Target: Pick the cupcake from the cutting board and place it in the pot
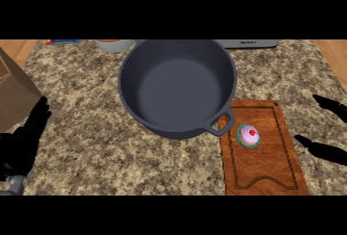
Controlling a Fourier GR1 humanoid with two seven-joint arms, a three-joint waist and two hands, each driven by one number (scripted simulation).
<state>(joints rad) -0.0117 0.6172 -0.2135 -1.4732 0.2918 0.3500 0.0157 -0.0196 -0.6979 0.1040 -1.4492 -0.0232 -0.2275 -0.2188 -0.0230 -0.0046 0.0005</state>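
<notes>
A small cupcake (249, 135) with pink frosting, a red cherry and a teal wrapper sits on the left part of the wooden cutting board (267, 170). Just left of and behind the board stands a large dark grey pot (177, 87), nothing inside it, one handle reaching toward the cupcake. My right hand (327, 151) shows at the right edge, fingers spread and open, apart from the board. At the lower left edge rests my left hand (24, 137), open with fingers up.
A brown box (13, 92) stands at the far left beside my left hand. A cup (114, 44) and a grey appliance (249, 43) sit along the counter's back edge. Speckled stone counter (102, 151) lies between the pot and my left hand.
</notes>
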